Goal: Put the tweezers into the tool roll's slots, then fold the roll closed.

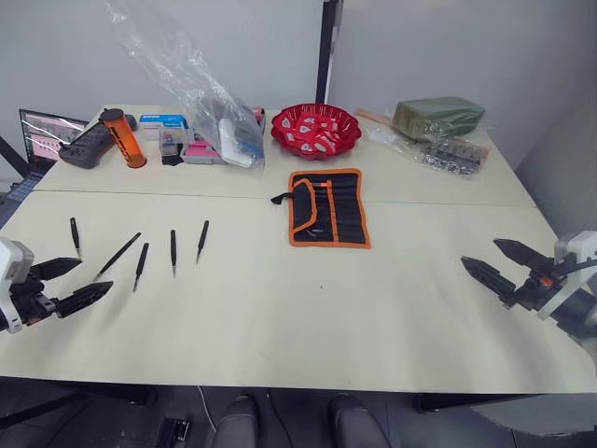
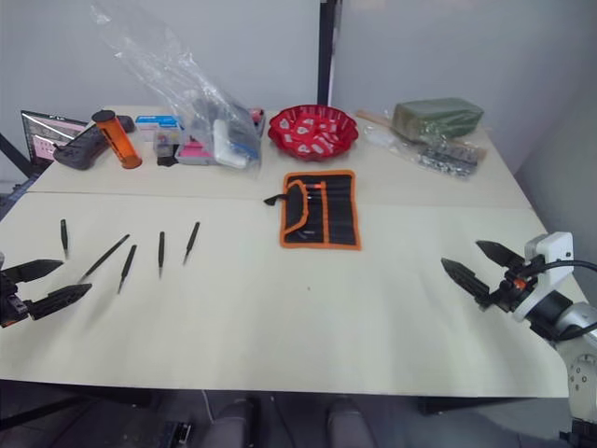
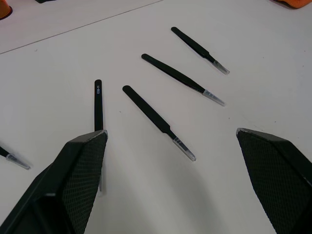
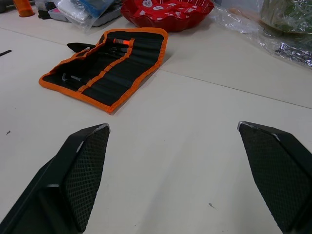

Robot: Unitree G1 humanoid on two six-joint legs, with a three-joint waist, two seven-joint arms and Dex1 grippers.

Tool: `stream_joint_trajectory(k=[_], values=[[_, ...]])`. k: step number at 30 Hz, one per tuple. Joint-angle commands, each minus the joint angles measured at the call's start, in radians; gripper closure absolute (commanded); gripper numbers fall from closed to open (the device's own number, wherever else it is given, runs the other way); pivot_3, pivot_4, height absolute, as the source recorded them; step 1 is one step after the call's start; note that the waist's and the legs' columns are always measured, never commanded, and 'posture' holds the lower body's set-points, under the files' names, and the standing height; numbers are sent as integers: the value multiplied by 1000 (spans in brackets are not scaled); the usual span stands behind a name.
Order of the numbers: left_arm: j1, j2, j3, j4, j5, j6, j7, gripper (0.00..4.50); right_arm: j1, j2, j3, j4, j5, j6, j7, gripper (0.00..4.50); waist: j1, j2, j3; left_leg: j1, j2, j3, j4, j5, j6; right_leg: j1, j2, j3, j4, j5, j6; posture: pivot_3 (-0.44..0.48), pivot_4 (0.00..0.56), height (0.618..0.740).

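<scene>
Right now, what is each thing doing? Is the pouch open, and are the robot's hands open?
tool roll: unrolled flat, open, strap loose beside it
tweezers: five lying loose on the table, none in the slots
left gripper: open, holding nothing
right gripper: open, holding nothing
red bowl: upright, with small packets inside

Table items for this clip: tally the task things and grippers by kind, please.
Tweezers: 5
Tool roll: 1, lying open
Left gripper: 1, open
Right gripper: 1, open
Total: 8

Five tweezers (image 1: 141, 264), one tool roll (image 1: 328, 207).
</scene>
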Motion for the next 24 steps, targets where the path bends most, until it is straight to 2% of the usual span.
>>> stream_joint_trajectory(k=[1, 7, 10, 13, 16, 22, 24], values=[[-19, 15, 26, -14, -6, -16, 16, 0, -14, -17, -14, -1, 7, -26, 20, 39, 0, 0, 0, 0, 0, 0, 0, 0, 0, 0, 0, 0, 0, 0, 0, 0, 150, 729], [18, 15, 79, -104, -77, 64, -5, 0, -99, -31, 60, 12, 7, 2, 48, 39, -8, 0, 0, 0, 0, 0, 0, 0, 0, 0, 0, 0, 0, 0, 0, 0, 150, 729], [51, -15, 133, -244, -160, 152, 21, 0, -221, -15, 188, 9, -26, 46, 20, 39, -15, 0, 0, 0, 1, 0, 0, 0, 0, 0, 0, 0, 0, 0, 0, 0, 150, 729], [101, -67, 157, -412, -209, 233, 99, 0, -349, 37, 274, 11, 33, 167, 2, 39, -13, 0, 0, 1, 1, 1, 0, 0, 0, -1, 1, 0, 1, 1, -1, 0, 150, 729], [149, -124, 165, -600, -258, 298, 183, 0, -448, 104, 369, 22, -8, 187, -40, 39, -9, 0, 0, 0, 1, 0, 0, 0, 0, 0, 1, 0, 1, 1, -2, 0, 150, 729], [196, -219, 160, -789, -308, 342, 312, 0, -615, 264, 562, 153, -233, 174, -252, 39, -2, -2, 0, -1, 0, -1, 1, 0, 0, 0, 1, 0, 0, 3, -3, 0, 150, 729], [222, -241, 143, -831, -309, 343, 339, 0, -659, 311, 611, 215, -275, 174, -268, 39, -6, -2, 0, -1, 0, -1, 1, 0, 0, 0, 0, 0, 0, 4, -6, 0, 150, 729]])
